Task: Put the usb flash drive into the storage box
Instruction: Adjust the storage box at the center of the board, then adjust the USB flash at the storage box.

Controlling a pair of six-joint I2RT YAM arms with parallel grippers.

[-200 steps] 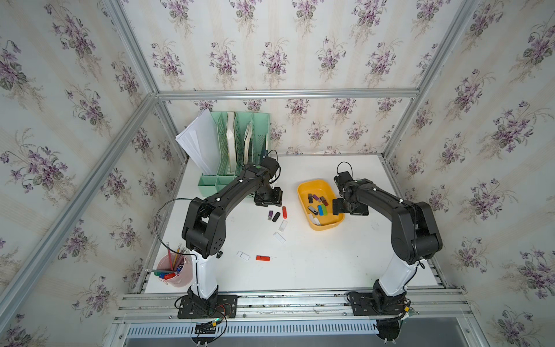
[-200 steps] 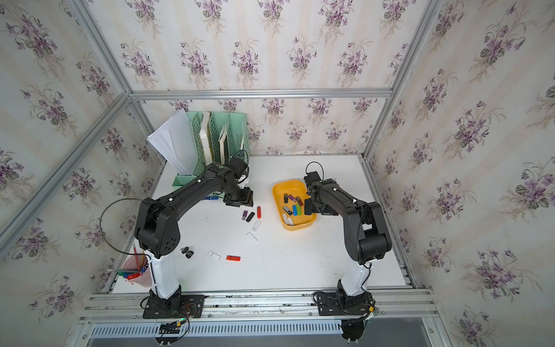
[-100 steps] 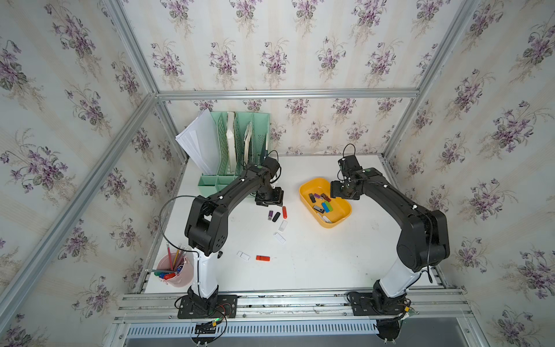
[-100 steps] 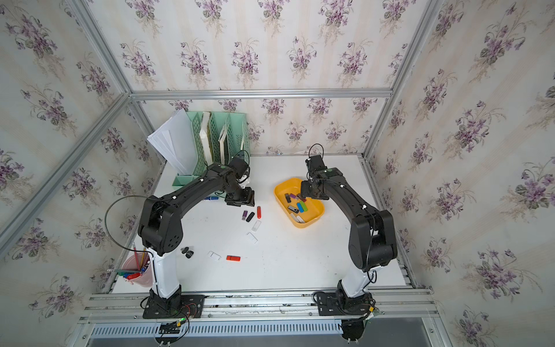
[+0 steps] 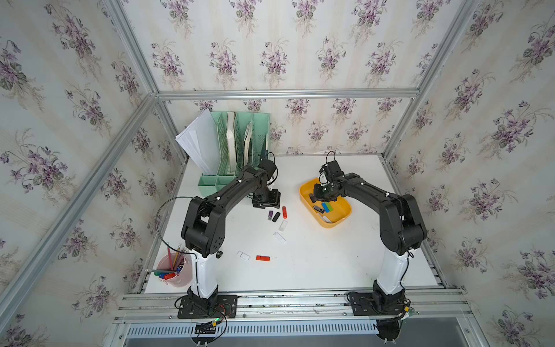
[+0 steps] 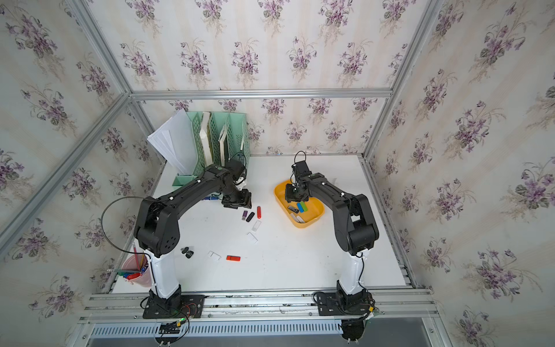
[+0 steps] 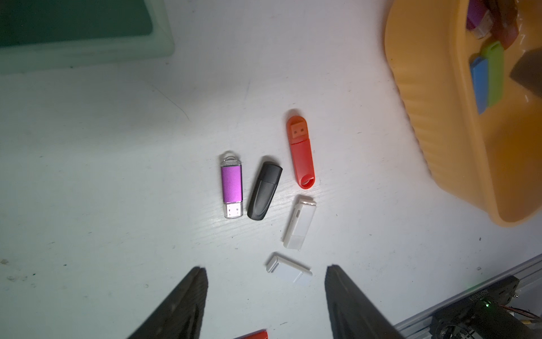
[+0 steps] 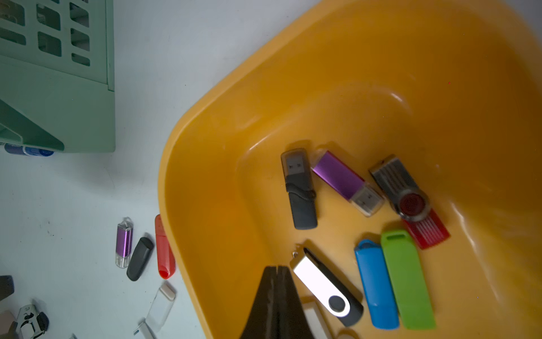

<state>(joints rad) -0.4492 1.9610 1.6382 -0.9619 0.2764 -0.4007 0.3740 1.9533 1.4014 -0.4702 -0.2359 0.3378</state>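
Since the earlier frames, the right gripper (image 8: 277, 268) has been travelling from the right-hand side of the storage box (image 8: 352, 88) to a position over its far end. Its jaws have been closing from wide apart to fully together, and the box has been turning slightly on the table (image 5: 315, 264).

The right fingers are now pressing against each other with nothing between them, hanging above the box floor just beside a silver swivel drive (image 8: 325, 290). A blue drive (image 8: 377, 284) and a green drive (image 8: 407, 278) are lying side by side in the box, with at least three other drives lying farther in.

The left gripper (image 7: 266, 268) is hovering over the table, jaws standing apart and empty. Outside the box, a purple drive (image 7: 231, 185), a black drive (image 7: 264, 187), a red drive (image 7: 302, 152) and two white drives (image 7: 300, 221) (image 7: 289, 270) are lying near it.

In both top views, an orange-red drive (image 5: 262, 257) (image 6: 233, 257) is lying toward the front edge, well apart from the box.
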